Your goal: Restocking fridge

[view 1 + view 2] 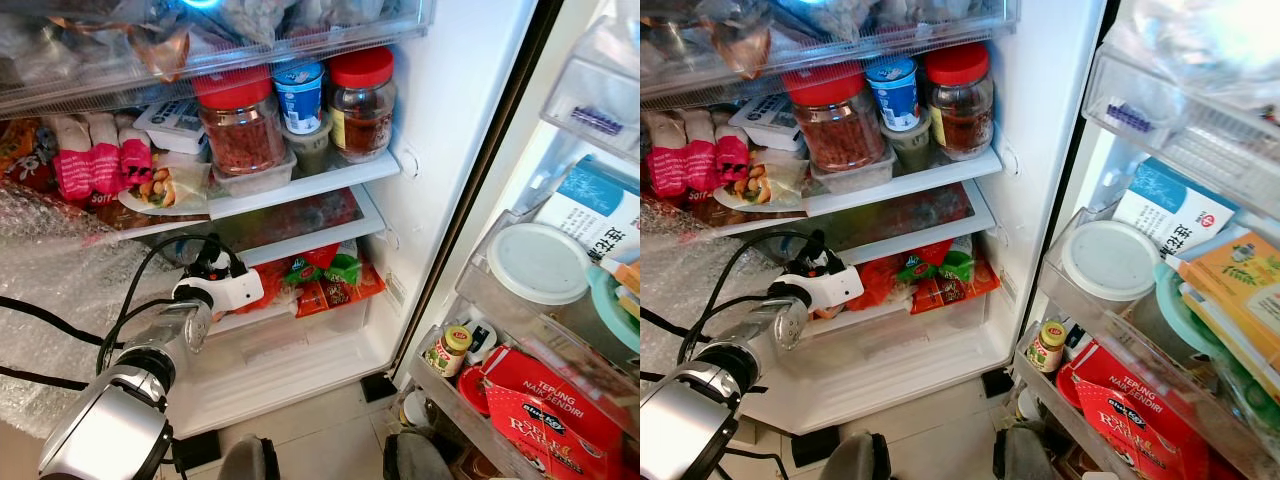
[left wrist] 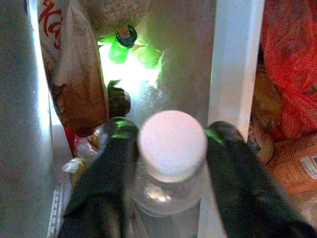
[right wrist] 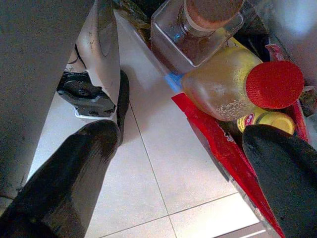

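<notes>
Deep inside the open fridge (image 1: 450,120), the silver left arm (image 1: 150,370) reaches onto a lower shelf, where the left gripper (image 2: 171,148) has its two black fingers (image 2: 106,168) clamped against both sides of a clear bottle (image 2: 171,168) with a white cap. Below, the right gripper (image 3: 183,163) hangs over the tiled floor (image 3: 168,163) beside the door's bottom rack, fingers spread wide and holding nothing.

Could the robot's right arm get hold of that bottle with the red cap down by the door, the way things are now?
Probably yes. The right gripper hangs open above the tiled floor, and the red-capped bottle lies just ahead of its fingers with nothing between. The red box beneath and the glass bottle beside it crowd the grasp.
</notes>
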Motion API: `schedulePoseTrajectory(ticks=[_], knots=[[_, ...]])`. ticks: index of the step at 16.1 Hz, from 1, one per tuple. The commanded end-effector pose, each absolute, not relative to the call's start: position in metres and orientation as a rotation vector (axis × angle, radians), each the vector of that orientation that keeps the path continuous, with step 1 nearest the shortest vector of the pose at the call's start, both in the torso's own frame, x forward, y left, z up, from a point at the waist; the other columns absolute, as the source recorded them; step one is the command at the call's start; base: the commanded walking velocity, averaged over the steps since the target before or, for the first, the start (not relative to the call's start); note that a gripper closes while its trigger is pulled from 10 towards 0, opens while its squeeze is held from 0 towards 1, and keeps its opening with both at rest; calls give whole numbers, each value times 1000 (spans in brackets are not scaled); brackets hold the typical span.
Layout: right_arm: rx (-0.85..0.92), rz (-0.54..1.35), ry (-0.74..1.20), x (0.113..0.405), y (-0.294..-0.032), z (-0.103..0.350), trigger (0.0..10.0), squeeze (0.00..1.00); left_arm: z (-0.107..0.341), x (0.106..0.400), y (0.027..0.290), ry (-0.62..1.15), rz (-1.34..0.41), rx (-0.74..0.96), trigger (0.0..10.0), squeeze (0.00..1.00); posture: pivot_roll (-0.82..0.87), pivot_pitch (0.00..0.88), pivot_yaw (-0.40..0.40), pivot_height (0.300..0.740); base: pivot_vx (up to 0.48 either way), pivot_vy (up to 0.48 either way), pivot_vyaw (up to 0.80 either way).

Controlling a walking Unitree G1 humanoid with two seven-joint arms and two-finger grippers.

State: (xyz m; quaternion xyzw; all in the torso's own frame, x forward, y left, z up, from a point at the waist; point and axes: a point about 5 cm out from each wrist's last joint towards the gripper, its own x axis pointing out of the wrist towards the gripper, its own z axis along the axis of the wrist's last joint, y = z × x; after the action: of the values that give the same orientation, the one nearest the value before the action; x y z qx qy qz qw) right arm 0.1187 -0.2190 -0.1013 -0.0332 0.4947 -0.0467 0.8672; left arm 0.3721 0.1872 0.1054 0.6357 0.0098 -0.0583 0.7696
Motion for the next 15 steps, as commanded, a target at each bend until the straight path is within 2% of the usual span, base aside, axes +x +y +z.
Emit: schedulePoseTrajectory(ticks=[1,6,10,12,13,15], knots=[[-41,-56,1075,109,-206,-107,10000,0,109,374,191,28,-106,1356,10000,1000,-66,168,39,634,0,0,0],[-44,-50,1077,109,-206,-107,10000,0,119,378,187,-4,-87,1249,10000,1000,-63,162,39,634,0,0,0],[-48,-48,1079,109,-206,-107,10000,0,122,379,183,-43,-90,1244,10000,1000,-63,145,42,634,0,0,0],[-49,-48,1078,109,-206,-107,10000,0,121,378,178,-45,-118,1171,10000,1000,-63,143,44,634,0,0,0],[-49,-50,1078,109,-206,-107,10000,0,117,376,172,-36,-164,1051,10000,0,-60,145,47,634,0,0,0],[-48,-51,1079,108,-206,-107,10000,0,108,367,159,-41,-256,785,10000,0,-59,148,51,634,0,0,0]])
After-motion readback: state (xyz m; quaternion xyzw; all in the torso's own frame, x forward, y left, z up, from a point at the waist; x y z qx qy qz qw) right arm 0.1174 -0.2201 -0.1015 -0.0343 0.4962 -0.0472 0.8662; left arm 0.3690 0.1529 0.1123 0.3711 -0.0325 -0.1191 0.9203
